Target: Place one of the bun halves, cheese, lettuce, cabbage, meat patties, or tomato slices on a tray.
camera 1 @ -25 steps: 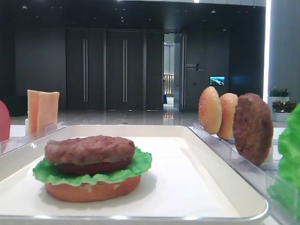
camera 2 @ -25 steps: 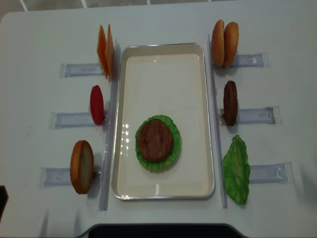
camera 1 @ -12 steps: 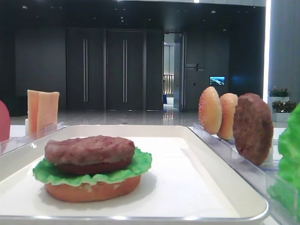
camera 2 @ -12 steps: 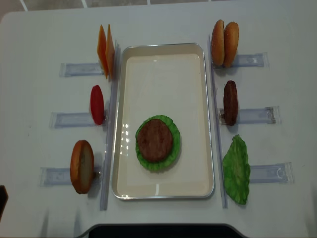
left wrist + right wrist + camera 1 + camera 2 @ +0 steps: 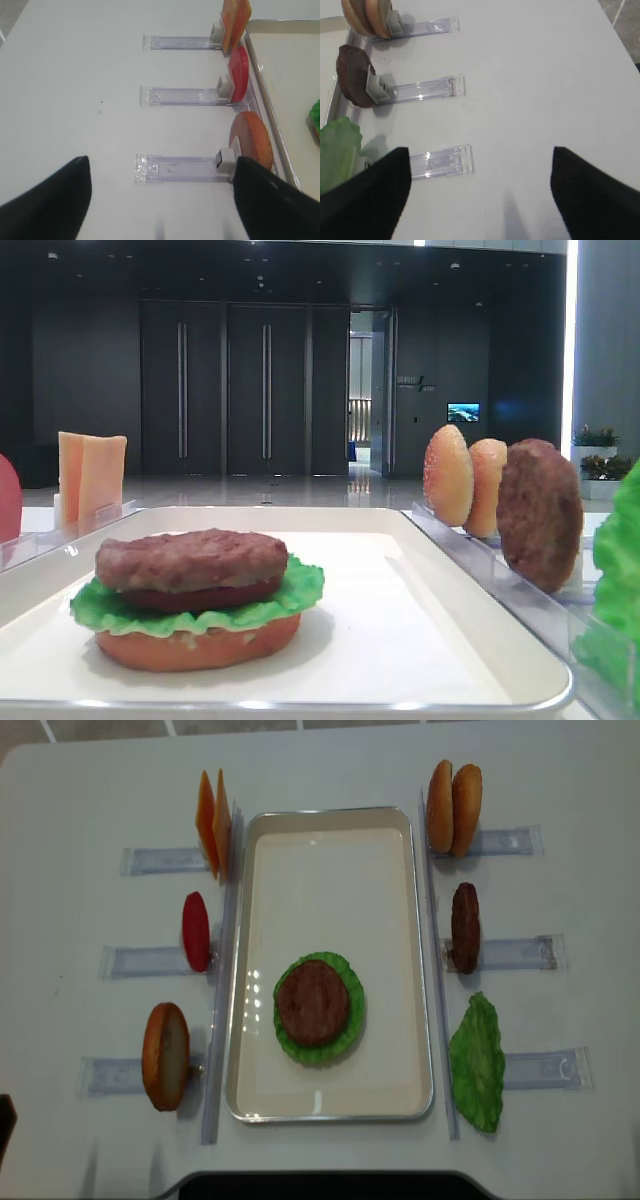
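Right fingers (image 5: pixel 360 200) wide open, empty, left fingers (image 5: pixel 45 200) likewise (both above table (image 5: pixel 535 75)), nr racks (image 5: pixel 440 162).

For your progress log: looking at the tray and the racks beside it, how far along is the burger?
Done: a bun bottom, lettuce and a patty are stacked on the tray. In hand: nothing; the right gripper and left gripper are open over bare table. Left on the racks: cheese, tomato, bun halves, another patty.

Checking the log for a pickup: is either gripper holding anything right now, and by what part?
Nothing is held. The right gripper and left gripper both hang open over bare table, jaws empty.
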Tool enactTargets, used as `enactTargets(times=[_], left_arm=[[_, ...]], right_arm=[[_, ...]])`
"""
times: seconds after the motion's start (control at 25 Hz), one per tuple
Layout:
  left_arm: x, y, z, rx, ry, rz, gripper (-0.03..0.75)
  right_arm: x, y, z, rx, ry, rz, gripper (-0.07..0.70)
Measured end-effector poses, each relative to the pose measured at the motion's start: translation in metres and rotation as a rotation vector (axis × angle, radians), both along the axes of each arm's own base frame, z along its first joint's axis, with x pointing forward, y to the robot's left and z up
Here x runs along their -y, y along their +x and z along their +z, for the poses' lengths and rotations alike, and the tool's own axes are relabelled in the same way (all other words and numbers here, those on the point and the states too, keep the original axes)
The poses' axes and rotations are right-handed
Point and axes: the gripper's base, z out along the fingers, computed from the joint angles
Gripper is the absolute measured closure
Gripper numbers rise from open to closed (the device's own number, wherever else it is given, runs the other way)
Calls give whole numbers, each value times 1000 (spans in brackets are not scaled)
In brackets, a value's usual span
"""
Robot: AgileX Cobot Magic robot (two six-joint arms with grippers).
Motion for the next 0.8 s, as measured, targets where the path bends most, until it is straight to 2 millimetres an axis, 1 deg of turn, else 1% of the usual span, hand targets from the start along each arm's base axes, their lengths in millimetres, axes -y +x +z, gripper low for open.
enactTargets(times=[0.8], left_arm=[[0, 0, 0, 0, 0, 0, 24]], right_arm=[[0, 0, -1, -4, -2, -1, 85]])
